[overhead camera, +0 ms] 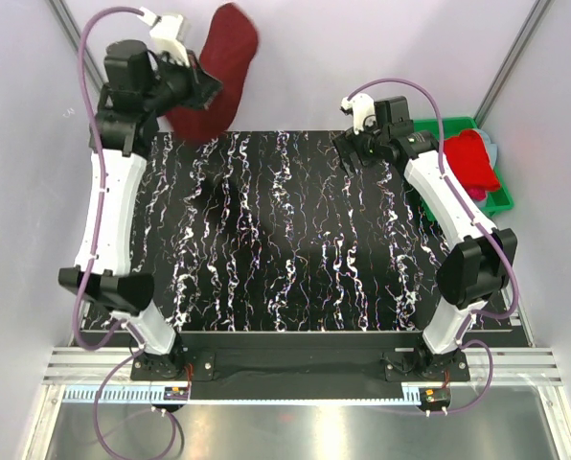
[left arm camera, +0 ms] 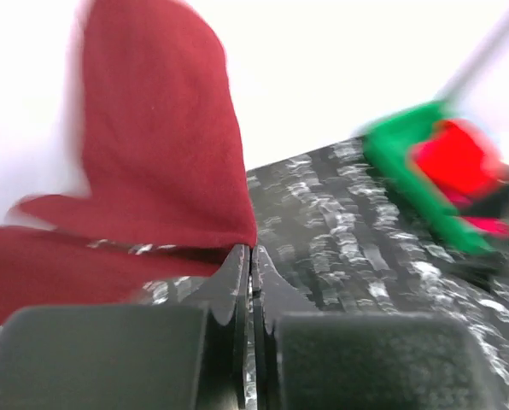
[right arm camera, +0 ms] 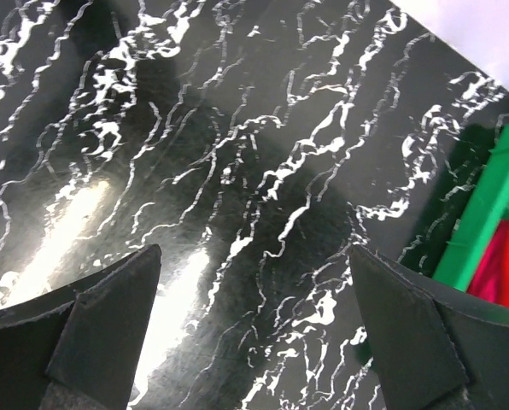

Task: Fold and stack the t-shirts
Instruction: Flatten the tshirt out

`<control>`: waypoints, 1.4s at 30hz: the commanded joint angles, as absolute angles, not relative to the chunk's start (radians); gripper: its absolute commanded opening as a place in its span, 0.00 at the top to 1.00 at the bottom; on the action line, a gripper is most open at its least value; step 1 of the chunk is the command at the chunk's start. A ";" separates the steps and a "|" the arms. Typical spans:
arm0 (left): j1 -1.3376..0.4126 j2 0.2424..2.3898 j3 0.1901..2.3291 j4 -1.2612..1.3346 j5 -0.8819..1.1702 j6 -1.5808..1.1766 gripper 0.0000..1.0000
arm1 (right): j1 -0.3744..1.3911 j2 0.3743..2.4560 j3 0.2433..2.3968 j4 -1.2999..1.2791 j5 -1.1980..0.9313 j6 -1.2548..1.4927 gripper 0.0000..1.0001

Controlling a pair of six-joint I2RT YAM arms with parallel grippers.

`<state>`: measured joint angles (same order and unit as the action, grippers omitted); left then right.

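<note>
A dark maroon t-shirt [overhead camera: 218,67] hangs bunched in the air above the table's far left corner. My left gripper [overhead camera: 209,91] is shut on it. In the left wrist view the jaws [left arm camera: 251,249] are pressed together with an edge of the maroon t-shirt [left arm camera: 152,154] caught at their tips. My right gripper [overhead camera: 348,144] hovers open over the far right of the table. The right wrist view shows only bare marbled surface between its fingers, at the right gripper [right arm camera: 253,248]. A bright red t-shirt [overhead camera: 472,158] lies in the green bin [overhead camera: 501,196].
The black marbled table [overhead camera: 285,240] fills the middle. The green bin [left arm camera: 400,171] stands at the far right edge, holding the red t-shirt [left arm camera: 459,158] and some pink cloth [left arm camera: 494,226]. The bin's wall [right arm camera: 485,222] is close to my right fingers. White walls enclose the back.
</note>
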<state>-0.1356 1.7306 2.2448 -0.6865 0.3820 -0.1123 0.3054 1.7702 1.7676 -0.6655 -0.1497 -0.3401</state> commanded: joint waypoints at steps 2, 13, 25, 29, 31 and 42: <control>-0.205 1.684 2.050 -0.660 0.665 -0.215 0.87 | 0.304 1.741 1.783 -0.615 -0.072 -0.334 0.00; -0.199 1.548 1.746 -0.696 0.515 -0.146 0.27 | 0.296 1.744 1.766 -0.592 -0.052 -0.333 0.00; -0.143 1.695 1.689 -0.661 0.227 0.008 0.19 | 0.311 2.239 2.217 -0.833 -0.377 -0.325 0.07; -0.137 1.680 1.652 -0.653 0.190 0.005 0.19 | 0.333 2.324 2.290 -0.841 -0.436 -0.339 0.06; -0.133 1.666 1.646 -0.650 0.183 0.008 0.19 | 0.356 2.353 2.306 -0.848 -0.452 -0.356 0.07; -0.129 1.652 1.632 -0.661 0.178 0.002 0.20 | 0.431 2.431 2.319 -0.841 -0.494 -0.347 0.08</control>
<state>-0.1329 1.7046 1.6352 -0.7006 0.1905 -0.0040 0.4225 2.4073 2.2852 -0.8478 -0.4709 -0.3367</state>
